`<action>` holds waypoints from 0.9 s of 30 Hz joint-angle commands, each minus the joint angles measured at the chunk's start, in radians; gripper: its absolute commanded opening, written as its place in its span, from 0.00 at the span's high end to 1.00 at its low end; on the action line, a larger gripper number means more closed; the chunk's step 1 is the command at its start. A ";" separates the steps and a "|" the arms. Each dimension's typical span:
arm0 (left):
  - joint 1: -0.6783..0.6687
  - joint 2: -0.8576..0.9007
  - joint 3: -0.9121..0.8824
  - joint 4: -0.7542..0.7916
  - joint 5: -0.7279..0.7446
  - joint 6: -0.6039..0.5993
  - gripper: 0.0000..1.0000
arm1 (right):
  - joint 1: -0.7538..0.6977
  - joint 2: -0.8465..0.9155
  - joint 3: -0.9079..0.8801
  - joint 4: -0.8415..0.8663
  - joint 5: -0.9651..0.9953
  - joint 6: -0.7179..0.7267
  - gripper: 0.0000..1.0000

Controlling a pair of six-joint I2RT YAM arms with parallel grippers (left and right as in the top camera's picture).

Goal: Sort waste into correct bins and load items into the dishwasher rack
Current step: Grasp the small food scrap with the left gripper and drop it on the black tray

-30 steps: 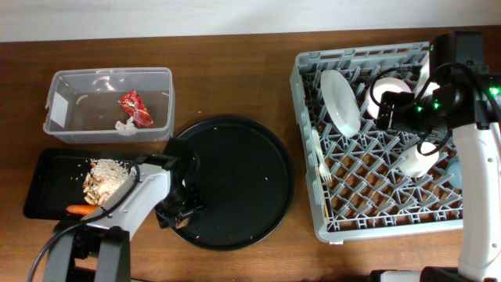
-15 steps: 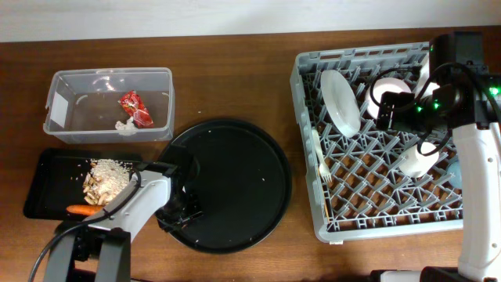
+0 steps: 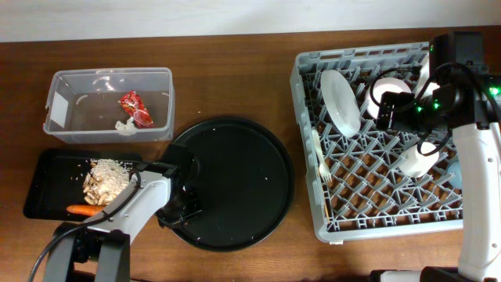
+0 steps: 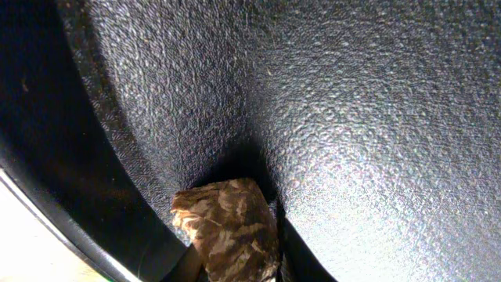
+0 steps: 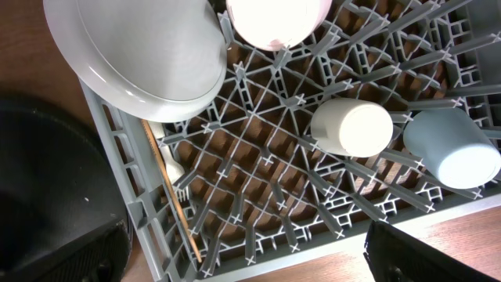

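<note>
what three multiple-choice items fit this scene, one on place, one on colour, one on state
1. The red wrapper lies: A in the clear tub; B on the round tray; C in the rack.
2. The cup beside the white cup is: A red; B light blue; C black.
3. The left hand is: A open; B shut on the brown chunk; C holding a fork.
1 A, the tub's walls surround it. 2 B, the right wrist view shows it. 3 B, the chunk is pinched in it.

Small brown chunk (image 4: 227, 227): crumpled, papery; you had it pinched between your left fingers (image 4: 188, 265). White cup (image 5: 352, 127), light-blue cup (image 5: 452, 149): upside down, side by side in the grey rack (image 5: 258, 196), just ahead of your right fingers (image 5: 423, 254).
</note>
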 commanded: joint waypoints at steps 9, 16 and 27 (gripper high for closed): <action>0.073 -0.015 0.115 -0.052 -0.081 0.049 1.00 | -0.007 0.007 0.001 -0.001 -0.005 0.000 0.01; 0.320 -0.046 0.246 -0.067 -0.155 0.077 1.00 | -0.007 0.007 0.001 -0.001 -0.005 0.000 0.01; 0.696 -0.035 0.244 0.042 -0.155 0.078 1.00 | -0.007 0.007 0.001 -0.001 -0.005 0.000 0.01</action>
